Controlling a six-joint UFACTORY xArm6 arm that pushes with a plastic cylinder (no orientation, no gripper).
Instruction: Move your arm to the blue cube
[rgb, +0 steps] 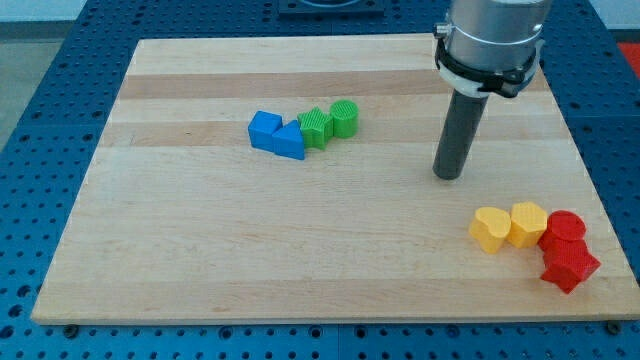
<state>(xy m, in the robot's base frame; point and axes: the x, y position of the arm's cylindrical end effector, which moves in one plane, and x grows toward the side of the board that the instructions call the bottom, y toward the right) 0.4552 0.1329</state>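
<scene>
Blocks nearest the view's bottom sit at the right: a red block touching a red cylinder, then two yellow blocks side by side, one against the cylinder and one at its left. My tip rests on the wooden board just above that cluster, bare rod with no pincer, touching nothing. Farther up and well to the view's left, blue cube touches a blue wedge, with two green blocks chained on the wedge's right, between tip and cube.

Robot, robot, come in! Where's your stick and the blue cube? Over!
My tip on bare board, the view's right. Blue cube far to its left, touching blue wedge. Two green blocks between.
</scene>
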